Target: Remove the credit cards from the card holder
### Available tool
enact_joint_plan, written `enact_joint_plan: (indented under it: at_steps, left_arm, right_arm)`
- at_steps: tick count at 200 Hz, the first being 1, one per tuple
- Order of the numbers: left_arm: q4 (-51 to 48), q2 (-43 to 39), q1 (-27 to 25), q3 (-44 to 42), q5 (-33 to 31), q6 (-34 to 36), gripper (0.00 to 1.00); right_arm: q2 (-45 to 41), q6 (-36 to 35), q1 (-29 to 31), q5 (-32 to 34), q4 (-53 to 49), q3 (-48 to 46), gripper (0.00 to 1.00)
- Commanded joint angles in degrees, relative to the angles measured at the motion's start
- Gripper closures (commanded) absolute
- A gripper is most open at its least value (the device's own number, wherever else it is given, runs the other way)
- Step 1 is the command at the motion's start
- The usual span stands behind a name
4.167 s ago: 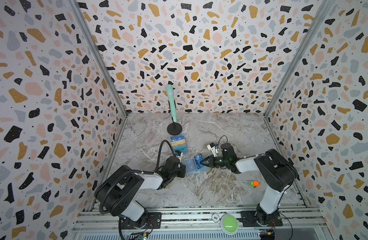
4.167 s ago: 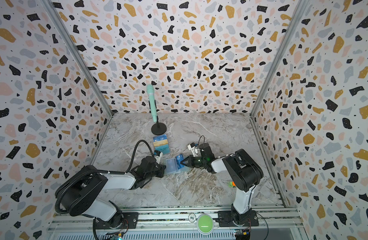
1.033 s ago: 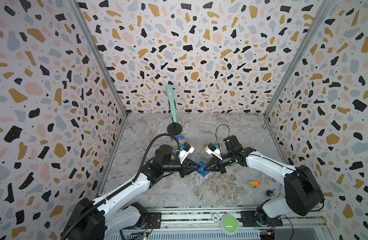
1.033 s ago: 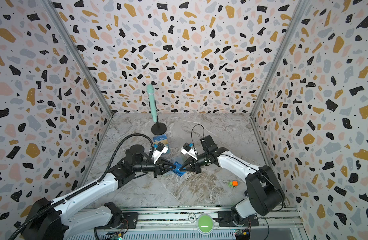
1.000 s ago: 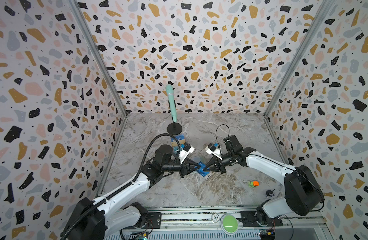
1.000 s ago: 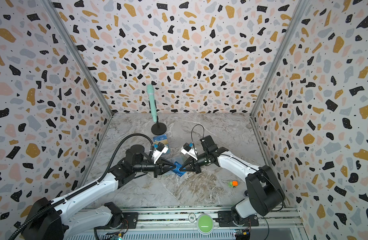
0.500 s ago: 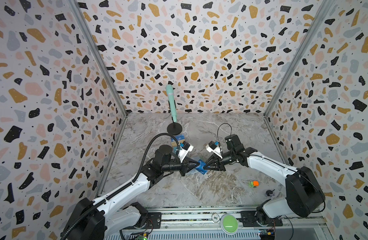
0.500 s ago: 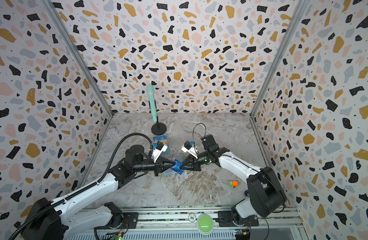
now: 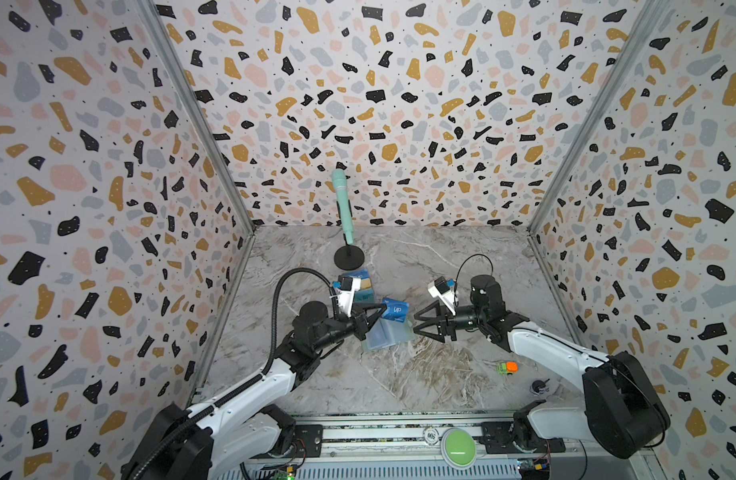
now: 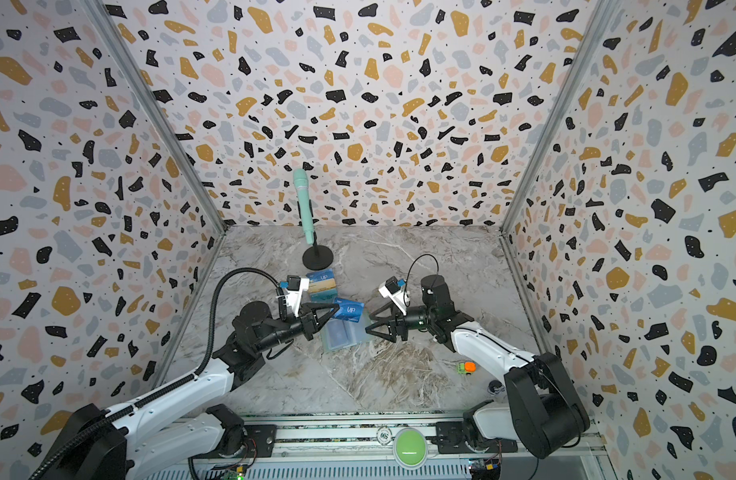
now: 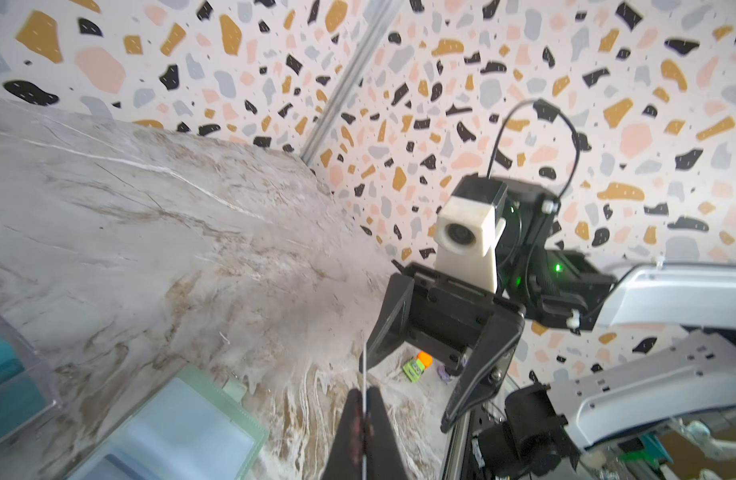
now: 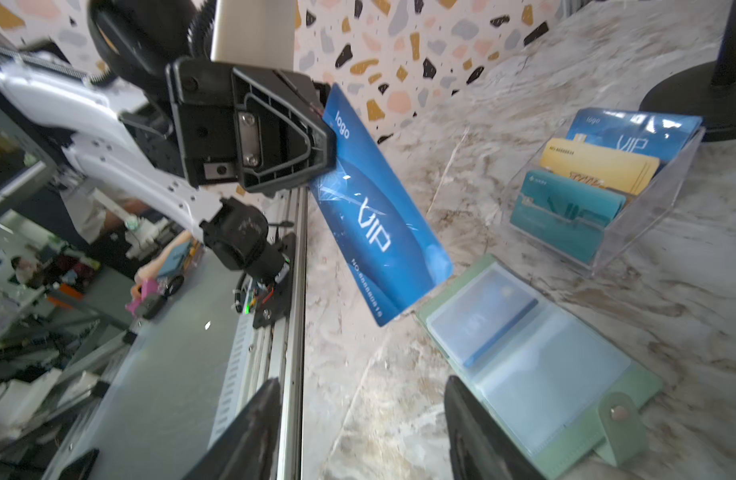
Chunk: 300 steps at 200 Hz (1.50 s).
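Note:
A dark blue credit card [image 12: 374, 216] marked VIP hangs in the air above the table, and my left gripper [image 9: 382, 309] is shut on one end of it. In the left wrist view the card [image 11: 364, 365] shows edge-on between the shut fingers [image 11: 349, 419]. Below it the mint-green card holder [image 9: 389, 336] [image 10: 343, 334] lies open and flat, with another blue card [image 12: 482, 316] inside a sleeve. My right gripper [image 9: 416, 323] [image 12: 362, 415] stands open just right of the held card, touching nothing.
A clear tiered stand [image 12: 598, 187] with blue, yellow and teal cards sits behind the holder. A teal microphone [image 9: 342, 208] on a black round base [image 9: 348, 257] stands at the back. A small green-and-orange toy [image 9: 506, 367] lies front right.
My right gripper has opened, let go of the blue card and drawn back to the right. The left gripper stays shut on the card.

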Motion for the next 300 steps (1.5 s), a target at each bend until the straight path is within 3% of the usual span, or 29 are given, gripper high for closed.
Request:
enact_joint_plan:
  at_steps: [1, 65, 122, 171, 300]
  left_arm:
    - [13.34, -0.77, 1.17, -1.27, -1.84, -6.31, 1.00]
    - [26.38, 0.07, 1.98, -4.81, -1.84, -12.18, 1.00]
    - [34.61, 2.30, 2.08, -5.81, -1.09, -15.16, 1.00]
    - [40.20, 3.94, 2.07, -6.61, -0.79, -16.89, 1.00]
    - [46.57, 7.26, 2.08, -7.39, 1.29, -18.14, 1.00]
  right_arm:
    - [-0.09, 9.77, -0.03, 1.94, 14.10, -0.66, 0.35]
    - [4.32, 26.02, 0.19, 5.42, 34.75, -0.64, 0.41]
    - [8.11, 30.22, 4.57, 5.57, 41.13, 3.58, 0.50]
    - [12.08, 41.36, 5.25, 3.81, 58.96, 3.27, 0.58]
    - [15.34, 48.16, 5.54, 3.20, 66.72, 4.69, 0.79]
